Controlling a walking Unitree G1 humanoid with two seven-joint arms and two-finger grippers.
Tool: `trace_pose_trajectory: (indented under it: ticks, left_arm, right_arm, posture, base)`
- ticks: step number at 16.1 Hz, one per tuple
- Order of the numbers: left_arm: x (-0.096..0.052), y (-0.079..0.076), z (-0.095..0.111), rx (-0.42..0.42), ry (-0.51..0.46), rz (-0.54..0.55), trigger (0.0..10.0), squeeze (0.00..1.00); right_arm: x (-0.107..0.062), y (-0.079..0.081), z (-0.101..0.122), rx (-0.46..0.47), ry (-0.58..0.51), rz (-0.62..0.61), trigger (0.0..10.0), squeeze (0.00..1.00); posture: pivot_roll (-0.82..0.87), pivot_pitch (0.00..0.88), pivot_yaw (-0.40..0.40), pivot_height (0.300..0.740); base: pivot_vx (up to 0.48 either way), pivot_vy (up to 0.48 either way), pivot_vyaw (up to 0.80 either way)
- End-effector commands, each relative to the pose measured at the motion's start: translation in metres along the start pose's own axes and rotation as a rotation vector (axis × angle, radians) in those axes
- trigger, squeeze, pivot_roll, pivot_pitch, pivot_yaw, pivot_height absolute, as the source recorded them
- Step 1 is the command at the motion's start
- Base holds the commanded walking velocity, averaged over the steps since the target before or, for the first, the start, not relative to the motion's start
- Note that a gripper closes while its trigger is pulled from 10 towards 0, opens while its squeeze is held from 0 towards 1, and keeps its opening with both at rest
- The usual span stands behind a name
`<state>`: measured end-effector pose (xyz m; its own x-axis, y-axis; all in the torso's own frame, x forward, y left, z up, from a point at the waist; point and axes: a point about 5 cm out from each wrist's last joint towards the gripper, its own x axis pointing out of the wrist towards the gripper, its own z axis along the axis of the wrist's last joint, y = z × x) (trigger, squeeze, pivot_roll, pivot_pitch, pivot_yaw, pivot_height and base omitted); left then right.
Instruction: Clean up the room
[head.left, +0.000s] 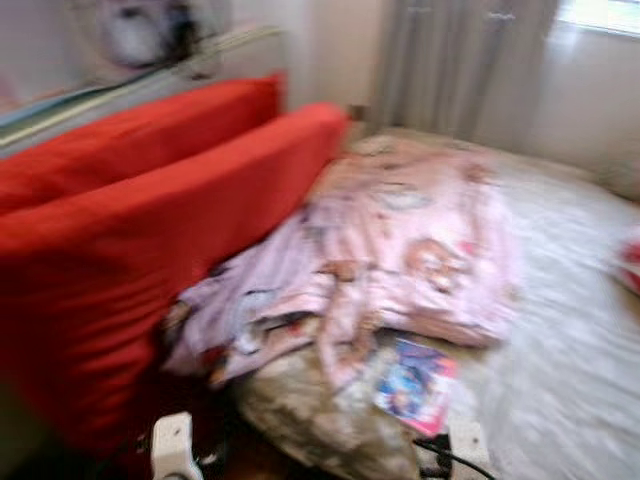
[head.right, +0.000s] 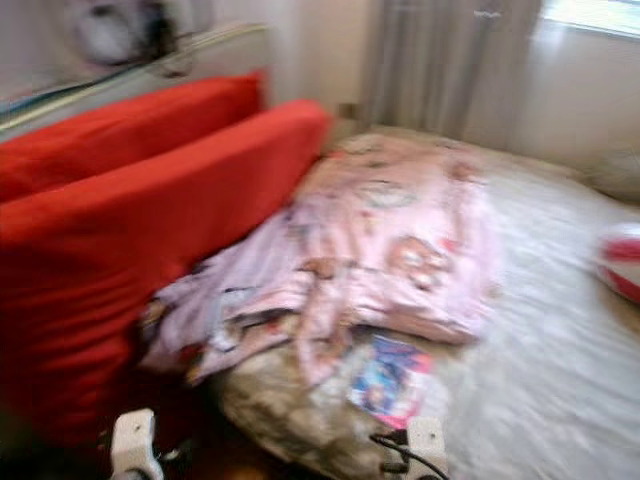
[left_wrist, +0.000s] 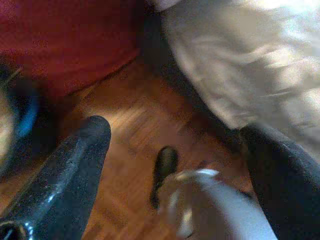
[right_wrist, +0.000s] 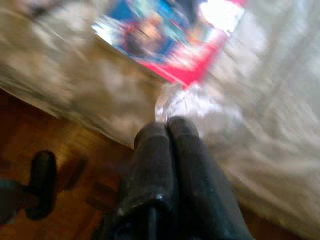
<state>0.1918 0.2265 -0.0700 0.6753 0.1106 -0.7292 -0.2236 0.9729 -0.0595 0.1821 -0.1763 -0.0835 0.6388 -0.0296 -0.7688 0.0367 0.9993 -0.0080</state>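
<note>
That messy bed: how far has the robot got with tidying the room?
Hardly started, it seems. Nothing looks tidied: the pink blanket lies crumpled on the bed, and a colourful magazine sits near the bed's corner. In hand: a piece of clear plastic. The right tool is shut on the plastic, close to the magazine; the left tool is open over the wooden floor. Blanket and magazine remain.

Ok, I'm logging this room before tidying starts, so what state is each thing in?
pink blanket: crumpled in a heap on the bed
colourful book: lying flat, closed, near the bed's corner
red cushions: standing on edge beside the bed
curtain: partly open
left gripper: open, above the wooden floor
right gripper: shut, near the book
</note>
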Motion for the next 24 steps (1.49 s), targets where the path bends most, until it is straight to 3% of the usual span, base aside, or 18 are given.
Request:
trace_pose_trajectory:
  ticks: [1,6,12,17,24]
  left_arm:
    - [-0.001,-0.002,-0.009,0.000,0.035,0.005,10.0,0.00]
    - [-0.001,-0.004,-0.011,-0.009,0.043,0.010,10.0,0.00]
    - [-0.003,-0.001,-0.016,-0.036,0.052,0.030,10.0,0.00]
    - [-0.003,-0.002,-0.018,-0.046,0.056,0.030,10.0,0.00]
    - [-0.002,-0.007,-0.016,-0.018,0.054,0.014,10.0,0.00]
  right_arm:
    - [0.000,-0.004,-0.001,0.005,0.009,-0.014,10.0,0.00]
    - [0.002,0.003,0.009,-0.014,-0.019,0.018,10.0,0.00]
    - [0.000,0.002,-0.002,-0.010,0.014,0.010,10.0,0.00]
    - [0.001,0.006,0.000,-0.023,0.007,0.029,10.0,0.00]
    - [0.001,0.008,-0.001,-0.014,0.018,0.043,10.0,0.00]
  posture:
    - [0.05,0.000,-0.032,0.740]
    - [0.04,0.000,-0.030,0.740]
    - [0.03,0.000,-0.030,0.740]
    - [0.05,0.000,-0.030,0.740]
    - [0.04,0.000,-0.027,0.740]
  base:
    - [0.000,0.000,0.80]
    - [0.000,0.000,0.80]
    - [0.000,0.000,0.80]
    - [0.000,0.000,0.80]
    - [0.000,0.000,0.57]
